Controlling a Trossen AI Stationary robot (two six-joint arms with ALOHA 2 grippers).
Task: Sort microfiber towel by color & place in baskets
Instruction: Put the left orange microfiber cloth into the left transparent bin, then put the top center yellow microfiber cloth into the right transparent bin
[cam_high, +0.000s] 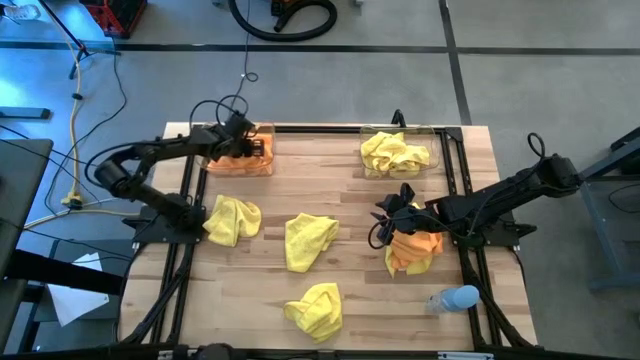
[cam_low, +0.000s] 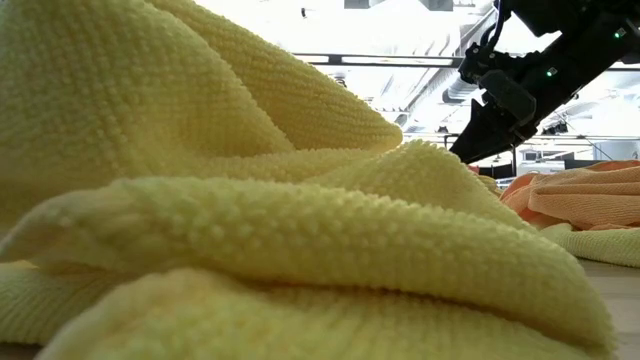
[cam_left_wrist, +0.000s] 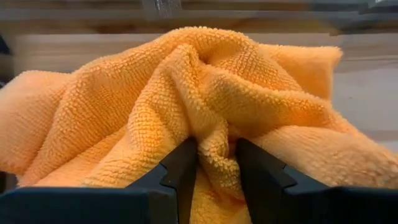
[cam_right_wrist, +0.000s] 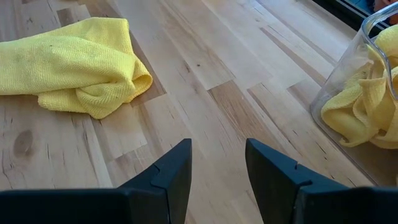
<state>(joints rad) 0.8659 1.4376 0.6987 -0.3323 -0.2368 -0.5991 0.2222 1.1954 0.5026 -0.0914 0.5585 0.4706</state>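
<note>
My left gripper (cam_high: 247, 140) is over the left clear basket (cam_high: 270, 152) at the table's far side, shut on an orange microfiber towel (cam_high: 238, 162) that fills the left wrist view (cam_left_wrist: 124, 106). My right gripper (cam_high: 385, 215) is open and hovers over bare wood beside another orange towel (cam_high: 412, 250), touching nothing; in its wrist view (cam_right_wrist: 217, 163) the fingers frame only the tabletop. The right basket (cam_high: 436, 140) holds yellow towels (cam_high: 395, 152). Four yellow towels lie crumpled on the table (cam_high: 232, 218), (cam_high: 308, 240), (cam_high: 315, 310). My left gripper pinches a raised fold (cam_left_wrist: 214, 146) of the orange towel between its two fingers (cam_left_wrist: 181, 169), coming in from the table's left and slanting down. The cloth bunches into ridges around the fold. The rest of the towel lies in the left basket.
A small pale blue rounded object (cam_high: 455, 298) lies near the table's near right corner. In the low view a yellow towel (cam_low: 250, 230) fills the foreground, with the right arm (cam_low: 505, 100) and an orange towel (cam_low: 580, 200) behind. Bare wood shows between the baskets.
</note>
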